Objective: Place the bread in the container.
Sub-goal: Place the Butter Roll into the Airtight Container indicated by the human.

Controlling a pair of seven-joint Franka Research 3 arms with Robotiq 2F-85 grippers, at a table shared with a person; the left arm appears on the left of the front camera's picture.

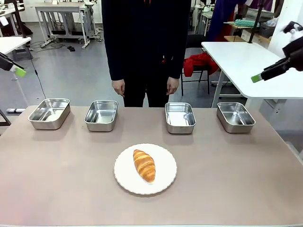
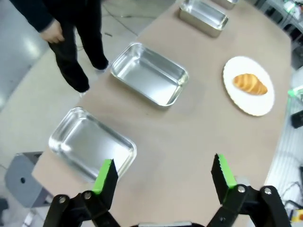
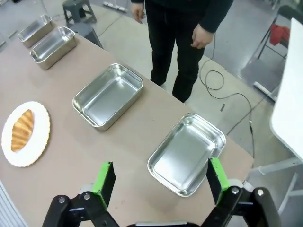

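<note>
From the front: a row of four steel trays (image 1: 101, 115) across the far half of the table (image 1: 236, 179), set apart from one another. Behind them, a person with both hands (image 1: 118, 87) hanging at the sides, touching nothing. Also from there, the left gripper (image 1: 16, 70) and right gripper (image 1: 264, 74) as green-tipped ends high at the picture's two edges, well clear of the tabletop. Cannot tell the gap between the jaws from that angle.

From the wrists, looking down: settles the gap. Left gripper (image 2: 163, 163) spread wide, green fingers (image 2: 105, 172) far apart, empty and touching nothing, hovering over bare table just beside the end tray. Right gripper (image 3: 161, 164) likewise wide apart and empty, above the table near the tray at its own end.

Croissant (image 1: 144, 165): on the round white plate (image 1: 124, 177), mid-table, nearer the robot than the trays and in none of them. Lies flat, ridged crust up, inside the scalloped rim. Long axis roughly near-to-far in the front view, tilted: far tip toward the robot's left, near tip toward its right. Same croissant (image 2: 250, 84) at upper right from the left wrist, and croissant (image 3: 22, 130) at the left edge from the right wrist.
</note>
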